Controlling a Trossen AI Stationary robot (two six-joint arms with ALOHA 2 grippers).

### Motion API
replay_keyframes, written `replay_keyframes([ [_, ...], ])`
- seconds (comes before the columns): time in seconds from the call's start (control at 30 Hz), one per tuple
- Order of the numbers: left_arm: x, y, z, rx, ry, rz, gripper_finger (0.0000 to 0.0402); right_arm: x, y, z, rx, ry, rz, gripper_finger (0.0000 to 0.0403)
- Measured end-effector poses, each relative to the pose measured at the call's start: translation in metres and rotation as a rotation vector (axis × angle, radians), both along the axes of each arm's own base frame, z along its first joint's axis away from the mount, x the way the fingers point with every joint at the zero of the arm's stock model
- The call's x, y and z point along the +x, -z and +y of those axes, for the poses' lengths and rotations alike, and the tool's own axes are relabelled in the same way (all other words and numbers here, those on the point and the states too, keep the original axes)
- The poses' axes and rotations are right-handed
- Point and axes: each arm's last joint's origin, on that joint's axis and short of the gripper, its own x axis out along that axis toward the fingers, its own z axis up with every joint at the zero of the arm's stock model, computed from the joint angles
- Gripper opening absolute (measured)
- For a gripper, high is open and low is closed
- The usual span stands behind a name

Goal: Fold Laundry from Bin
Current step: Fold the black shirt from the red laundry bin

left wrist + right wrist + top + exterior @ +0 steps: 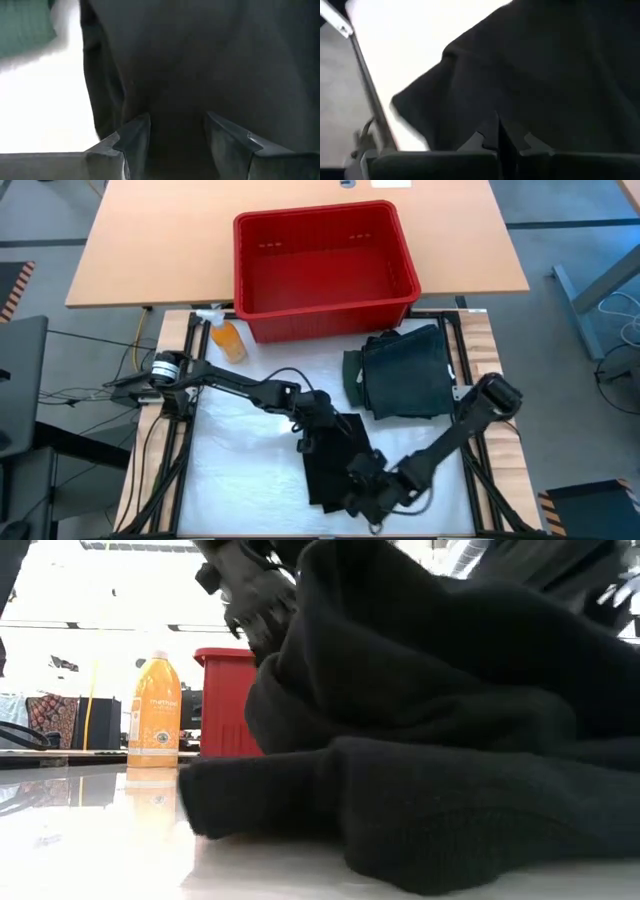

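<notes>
One folded green shirt [405, 375] lies near the emptied red bin [322, 272] from above, while, seen low, the black garment [440, 730] is partly folded; wrist views show left gripper [175, 137] open, right gripper [498, 132] pinching cloth.

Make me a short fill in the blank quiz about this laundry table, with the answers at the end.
1. The red bin is ____ of clothes.
2. The right gripper is ____ at the edge of the black garment.
3. The orange bottle stands ____ the bin.
4. The folded dark green shirt lies on the ____ mat.

Answers: empty; shut; outside; white
</notes>
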Motion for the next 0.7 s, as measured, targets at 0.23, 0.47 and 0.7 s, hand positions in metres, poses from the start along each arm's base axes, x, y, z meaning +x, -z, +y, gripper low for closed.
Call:
replay_keyframes([
  [0.23, -0.002, 0.004, 0.025, -0.006, -0.098, 0.06, 0.018, 0.031, 0.032, 0.001, 0.036, -0.106, -0.05, 0.002],
  [0.47, -0.017, -0.055, 0.029, -0.03, -0.113, -0.121, 0.018, 0.028, 0.017, 0.001, 0.024, -0.198, -0.056, 0.002],
  [0.7, -0.039, -0.082, -0.024, -0.108, 0.065, -0.229, 0.018, 0.003, -0.014, -0.023, -0.122, -0.115, -0.081, 0.002],
])
